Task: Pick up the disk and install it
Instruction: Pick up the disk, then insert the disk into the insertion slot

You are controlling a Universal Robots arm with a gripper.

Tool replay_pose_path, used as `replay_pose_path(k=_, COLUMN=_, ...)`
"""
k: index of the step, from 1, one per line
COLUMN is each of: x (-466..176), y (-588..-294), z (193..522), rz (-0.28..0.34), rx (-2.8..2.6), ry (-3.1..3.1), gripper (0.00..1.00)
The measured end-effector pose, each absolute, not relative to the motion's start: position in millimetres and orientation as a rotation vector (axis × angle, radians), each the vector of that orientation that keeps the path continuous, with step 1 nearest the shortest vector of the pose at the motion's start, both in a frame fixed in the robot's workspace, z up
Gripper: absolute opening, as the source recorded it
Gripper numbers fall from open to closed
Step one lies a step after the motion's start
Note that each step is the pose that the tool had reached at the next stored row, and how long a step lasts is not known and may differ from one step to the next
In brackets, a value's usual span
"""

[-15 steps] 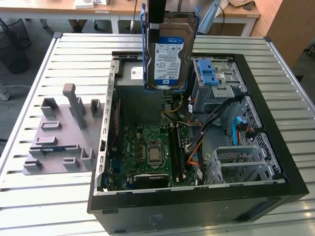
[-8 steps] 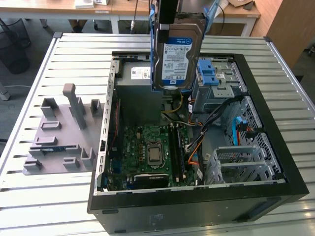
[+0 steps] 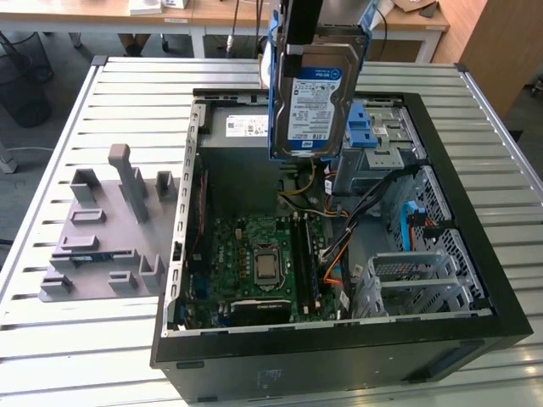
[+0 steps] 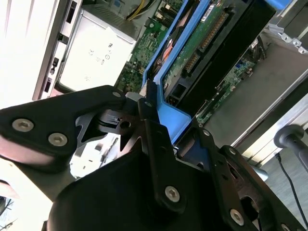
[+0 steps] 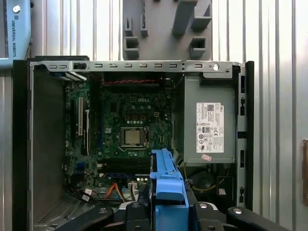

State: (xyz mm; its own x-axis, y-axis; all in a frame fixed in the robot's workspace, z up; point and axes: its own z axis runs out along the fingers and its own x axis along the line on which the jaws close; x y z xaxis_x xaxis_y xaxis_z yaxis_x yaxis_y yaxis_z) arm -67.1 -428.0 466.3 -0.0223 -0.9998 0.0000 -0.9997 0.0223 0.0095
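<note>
Black and blocky, the gripper (image 3: pixel 303 34) is clamped on the disk (image 3: pixel 316 102), gripping the edge of its blue plastic carrier frame (image 3: pixel 275 102). In the second wrist view, bolted matte-black linkage plates close in on that smooth blue rim from both sides at the gripper (image 4: pixel 161 115), and the disk's green circuit-board underside (image 4: pixel 202 43) runs off beyond it.

In the exterior view the disk hangs upright in the air at the twelve o'clock end of the open computer case (image 3: pixel 475 339). It is a flat silver rectangle with its blue-and-white label (image 3: pixel 312 114) facing the camera. It covers part of the grey sheet-metal power supply (image 3: pixel 233 127), which sits at about eleven o'clock in the case. A light-blue ridged latch bracket (image 3: pixel 371 127) lies just beside the disk at one o'clock.

The case is a black box lying on its side. Inside are a green motherboard (image 3: pixel 254 254) with a square metallic processor socket (image 3: pixel 266 264) near the middle, bundled cables, and a perforated metal drive cage (image 3: pixel 416 280) at four o'clock.

At nine o'clock from the case, a matte grey fixture plate (image 3: pixel 102 229) with upright blocks and slotted holders rests on the surface (image 3: pixel 85 356), which is made of ribbed aluminium slats.
</note>
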Motion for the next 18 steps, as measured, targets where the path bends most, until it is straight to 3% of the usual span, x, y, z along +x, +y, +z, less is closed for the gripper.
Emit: replay_pose_path(k=18, x=-66.8, y=-436.1, z=466.0, rz=-0.008, rx=2.191, ry=-2.240, gripper=0.36)
